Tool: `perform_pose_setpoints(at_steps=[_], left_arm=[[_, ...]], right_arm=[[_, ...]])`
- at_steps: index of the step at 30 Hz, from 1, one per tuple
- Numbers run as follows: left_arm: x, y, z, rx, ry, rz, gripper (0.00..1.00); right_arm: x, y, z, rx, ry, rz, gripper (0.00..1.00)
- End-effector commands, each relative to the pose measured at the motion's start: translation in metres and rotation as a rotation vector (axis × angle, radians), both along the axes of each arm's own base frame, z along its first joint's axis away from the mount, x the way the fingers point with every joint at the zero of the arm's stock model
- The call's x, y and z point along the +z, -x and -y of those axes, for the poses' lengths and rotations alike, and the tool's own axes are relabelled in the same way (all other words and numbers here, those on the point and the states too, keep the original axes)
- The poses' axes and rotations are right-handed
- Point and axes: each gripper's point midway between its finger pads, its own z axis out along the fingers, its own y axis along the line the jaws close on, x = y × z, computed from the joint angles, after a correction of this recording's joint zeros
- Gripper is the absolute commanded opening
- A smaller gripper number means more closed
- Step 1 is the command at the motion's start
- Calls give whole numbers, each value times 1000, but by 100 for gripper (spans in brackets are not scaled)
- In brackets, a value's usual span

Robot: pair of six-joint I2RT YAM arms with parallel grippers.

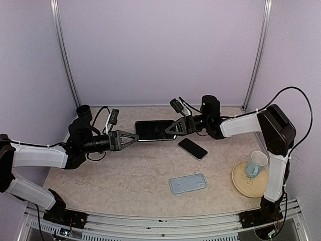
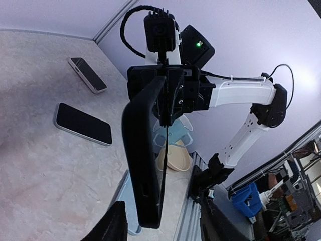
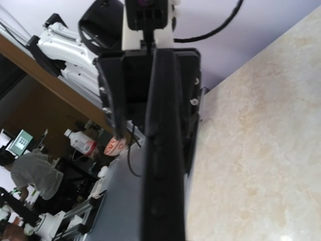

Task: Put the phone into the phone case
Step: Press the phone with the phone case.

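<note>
From above, we are looking at both arms meeting over the back middle of the worktop [image 1: 125, 175]. The black phone case [image 1: 154, 130] is hanging in the air between them, lying flat, and we cannot tell whether a phone is sitting inside it. The right gripper [image 1: 169, 128] is clamping the case's right end. The left gripper [image 1: 136, 136] is reaching to its left end. A black phone [image 1: 193, 148] is lying on the worktop just in front of the right gripper. A light blue phone case [image 1: 187, 183] is resting nearer the front edge. A mug [image 1: 257, 164] is standing on a tan plate [image 1: 241, 186] by the right edge.

Through the left wrist camera, we are seeing the black phone case [image 2: 143, 150] edge-on. The left gripper [image 2: 163, 228] is holding its fingers [image 2: 111, 226] apart on either side of the near end, and the right-hand one is standing clear of the case. The right gripper [image 2: 168, 95] is gripping the far end. The phone [image 2: 83, 124] is lying screen up on the worktop. A second pale-rimmed slab [image 2: 88, 75] is lying nearer the back.

Through the right wrist camera, the black phone case [image 3: 163, 150] is running edge-on toward the left gripper [image 3: 159, 85]. We are not making out the right gripper's own fingers here.
</note>
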Motion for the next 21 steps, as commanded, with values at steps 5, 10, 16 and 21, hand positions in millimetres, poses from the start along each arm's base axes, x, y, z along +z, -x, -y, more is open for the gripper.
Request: perform_pose_setpoints(at_steps=[5, 10, 16, 21], left_arm=[[6, -17, -15, 86, 0, 5, 64], [9, -31, -22, 129, 10, -5, 66], [7, -33, -12, 99, -5, -21, 66], [8, -27, -6, 62, -6, -8, 55]], right_arm=[[10, 6, 7, 8, -13, 88, 0], [5, 13, 0, 18, 23, 118, 0], [3, 19, -10, 30, 47, 140, 0], [-1, 19, -15, 30, 65, 139, 0]])
